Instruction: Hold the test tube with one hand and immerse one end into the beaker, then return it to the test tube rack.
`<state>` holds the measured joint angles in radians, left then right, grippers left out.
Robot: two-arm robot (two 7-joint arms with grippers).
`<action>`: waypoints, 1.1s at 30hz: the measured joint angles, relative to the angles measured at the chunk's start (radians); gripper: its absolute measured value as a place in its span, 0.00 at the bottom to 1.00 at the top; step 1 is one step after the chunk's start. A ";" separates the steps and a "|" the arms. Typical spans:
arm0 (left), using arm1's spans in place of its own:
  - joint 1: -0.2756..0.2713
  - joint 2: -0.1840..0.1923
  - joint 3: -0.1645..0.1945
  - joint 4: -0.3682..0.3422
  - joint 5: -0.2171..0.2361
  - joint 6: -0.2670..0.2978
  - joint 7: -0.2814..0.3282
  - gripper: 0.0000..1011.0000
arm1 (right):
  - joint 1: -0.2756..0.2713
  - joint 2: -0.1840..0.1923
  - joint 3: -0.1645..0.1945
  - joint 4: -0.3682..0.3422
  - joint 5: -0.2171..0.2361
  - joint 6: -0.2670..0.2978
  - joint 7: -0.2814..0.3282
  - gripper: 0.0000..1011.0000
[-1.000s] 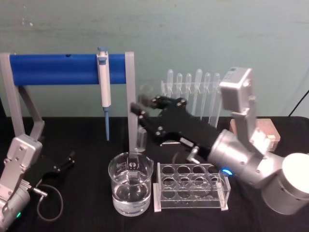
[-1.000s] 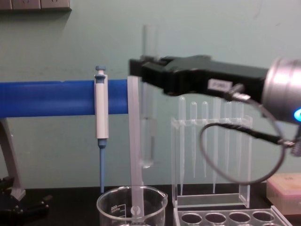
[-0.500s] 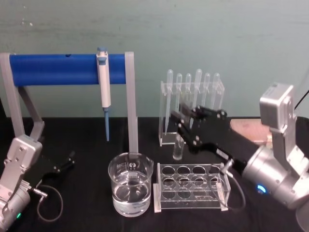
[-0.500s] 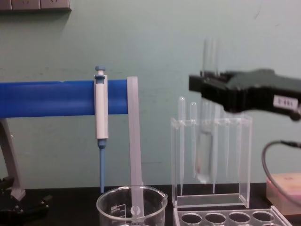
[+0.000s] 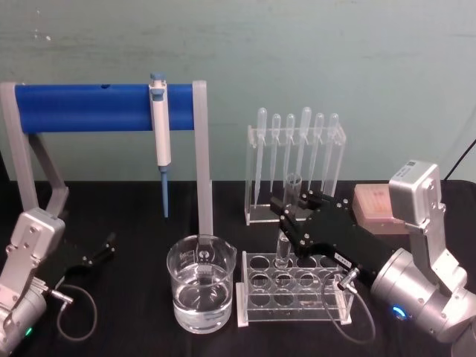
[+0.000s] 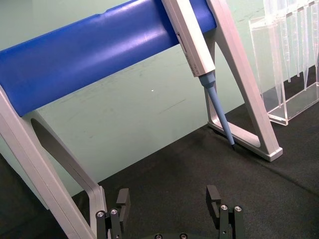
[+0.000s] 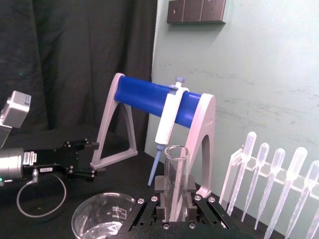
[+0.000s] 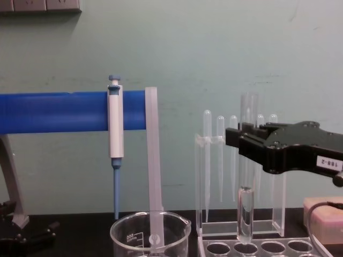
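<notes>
Glass, clear and upright, the test tube (image 5: 286, 223) is standing with its open rim up and its round bottom dipping toward a rear hole of the acrylic rack (image 5: 295, 288), just right of the beaker (image 5: 201, 291). We are seeing the right hand (image 5: 291, 216) clamping the tube at mid-length, its black body stretching back and down to a silver wrist at the lower right. In the chest view the same hand (image 8: 242, 140) is reaching in level from the right edge. The left hand (image 6: 169, 206) is lying with fingers spread apart near the black desk (image 5: 134, 223), low by the blue stand (image 5: 97, 106). A pale green wall is backing everything.
</notes>
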<state>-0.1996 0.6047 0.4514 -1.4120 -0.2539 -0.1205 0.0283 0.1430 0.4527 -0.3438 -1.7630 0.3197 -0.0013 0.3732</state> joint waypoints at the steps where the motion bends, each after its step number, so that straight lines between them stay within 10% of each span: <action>1: 0.000 0.000 0.000 0.000 0.000 0.000 0.000 0.99 | -0.003 -0.002 0.002 0.000 -0.003 0.005 -0.001 0.22; 33: 0.000 0.000 0.000 0.000 0.000 0.000 0.000 0.99 | -0.016 -0.004 0.011 -0.022 -0.013 0.067 -0.005 0.22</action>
<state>-0.1995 0.6047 0.4514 -1.4120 -0.2539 -0.1205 0.0283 0.1271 0.4488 -0.3326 -1.7854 0.3069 0.0658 0.3686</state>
